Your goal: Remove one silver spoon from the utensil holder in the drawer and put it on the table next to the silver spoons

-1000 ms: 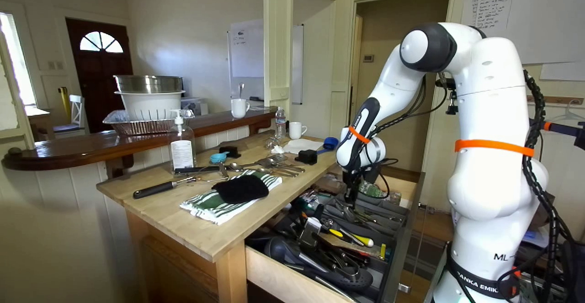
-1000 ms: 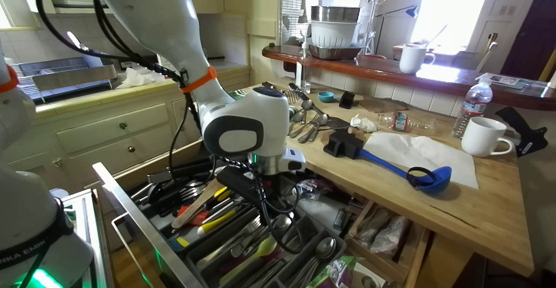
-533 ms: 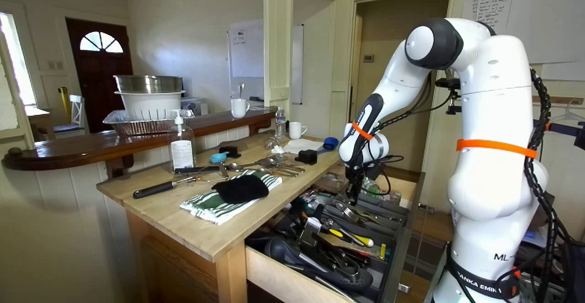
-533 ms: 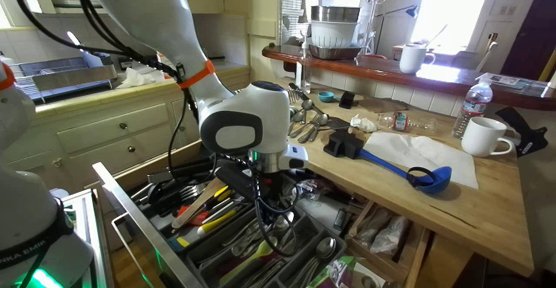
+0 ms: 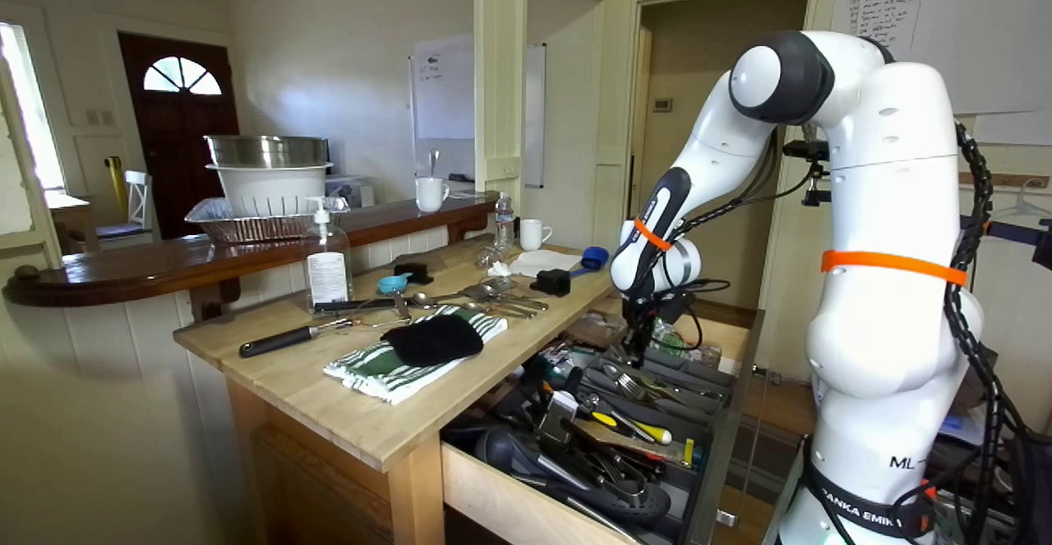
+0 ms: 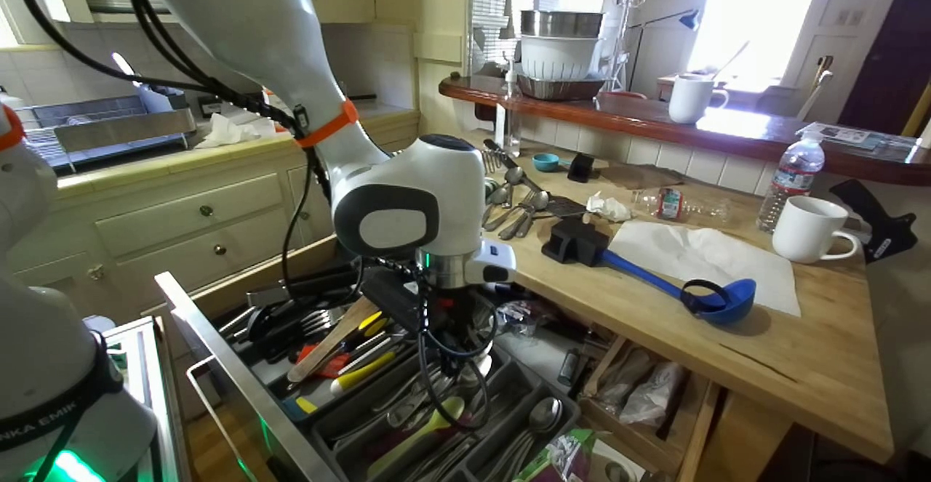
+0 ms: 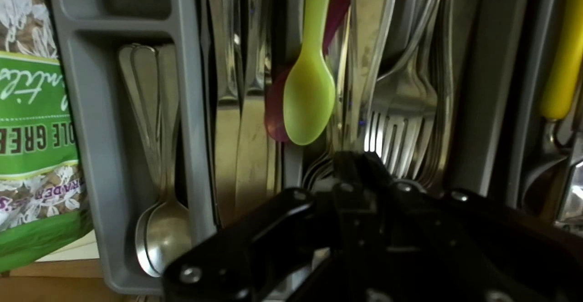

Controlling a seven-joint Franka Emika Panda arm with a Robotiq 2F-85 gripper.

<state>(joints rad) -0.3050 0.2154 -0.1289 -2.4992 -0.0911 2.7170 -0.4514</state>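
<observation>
jaws nearly meet over the utensil holder (image 7: 191,110) (gray, divided).

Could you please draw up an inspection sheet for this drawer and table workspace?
Surface: pale wooden table, with a thin dark line near one edge.
Job's things: drawer open; grey utensil holder inside; silver spoons in its left compartment in the wrist view; other spoons lie on the table.
Clutter: on the table, a striped towel under a black item, blue ladle, white mug and water bottle.
End effector: nearly shut, over the utensil holder; most likely gripping something thin.
Cables: black cables run along the arm; one loops down over the drawer.
Surroundings: dark wooden counter beside the table, carrying a metal bowl and colander stacked in a foil tray.
</observation>
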